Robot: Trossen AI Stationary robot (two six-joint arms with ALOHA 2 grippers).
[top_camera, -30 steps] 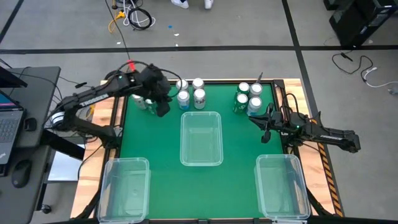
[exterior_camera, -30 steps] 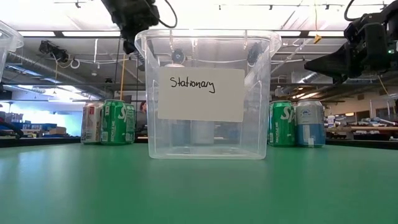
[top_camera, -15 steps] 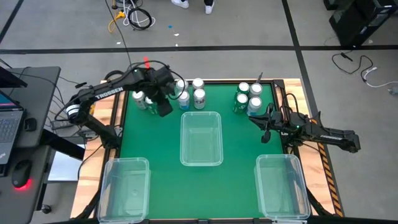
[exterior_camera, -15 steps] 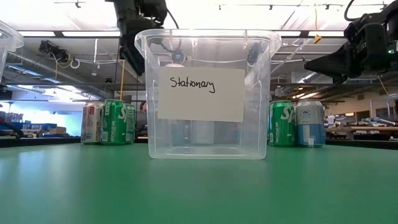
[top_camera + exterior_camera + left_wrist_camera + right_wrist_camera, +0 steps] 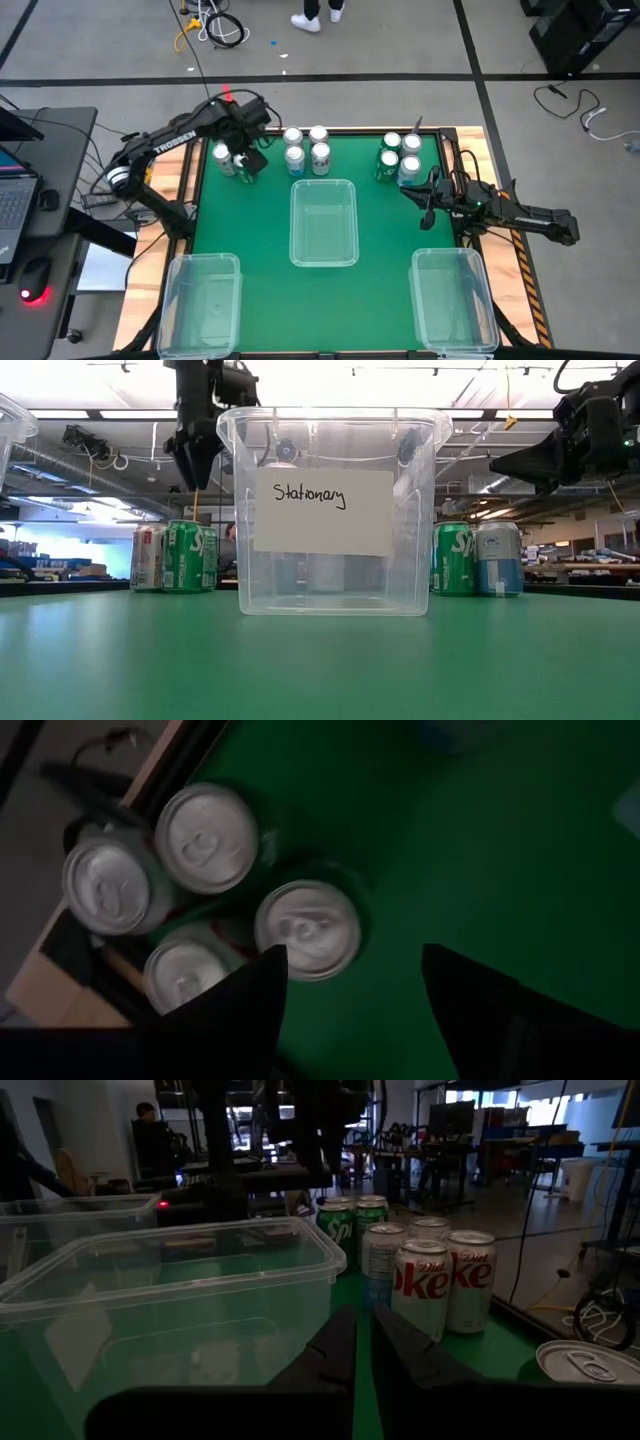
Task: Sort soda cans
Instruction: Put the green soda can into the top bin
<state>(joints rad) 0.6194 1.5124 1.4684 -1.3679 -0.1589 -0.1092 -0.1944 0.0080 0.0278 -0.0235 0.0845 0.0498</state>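
My left end effector [image 5: 350, 985] has swung back over the far-left cluster of soda cans [image 5: 232, 160] on the desk [image 5: 380, 225], its fingers now spread and empty. My right end effector [image 5: 362, 1342] stays shut, empty.

A green table [image 5: 380, 215] carries soda cans [image 5: 305, 150] and three clear bins [image 5: 323, 222].

Both arms are dark and jointed, the left arm [image 5: 170, 140] bearing white "TROSSEN" lettering.
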